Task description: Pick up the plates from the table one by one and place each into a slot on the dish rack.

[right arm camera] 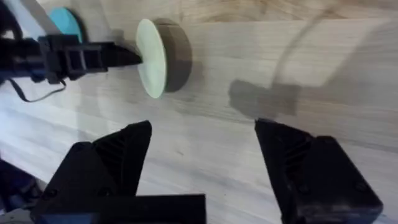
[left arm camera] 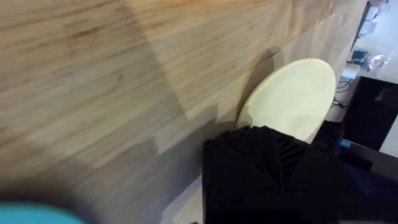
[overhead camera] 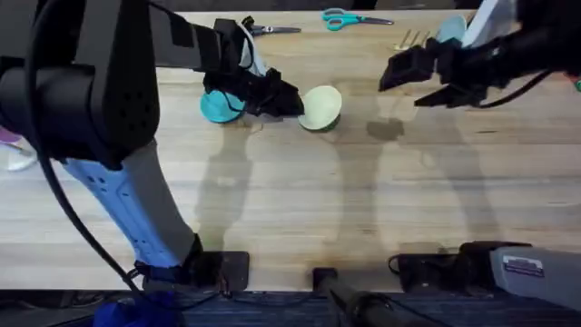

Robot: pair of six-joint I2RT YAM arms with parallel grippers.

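Plate held on edge at table centre

Table [overhead camera: 300, 200] of light wooden planks fills my working area, and I see a broad bare stretch between the plates and the arm bases.

1. Left gripper [overhead camera: 292, 100]: I see it reaching from the left across the far-middle of the table. Its black fingers are clamped on the rim of the yellow plate [overhead camera: 320, 107]. In the right wrist view the plate [right arm camera: 152, 59] stands nearly upright, edge toward the camera, its lower rim at the table surface.

2. Turquoise plate [overhead camera: 216, 107]: it sits just behind the left gripper, on the left side, close to the wrist. I cannot tell whether it lies flat.

3. Right gripper [overhead camera: 399, 73]: it hangs above the far right of the table, well apart from the yellow plate. In its own wrist view the two black fingers [right arm camera: 314, 168] stand wide apart with bare wood between them.

4. Far edge: scissors [overhead camera: 349, 18] with turquoise handles lie near the table's far edge, apart from both plates.
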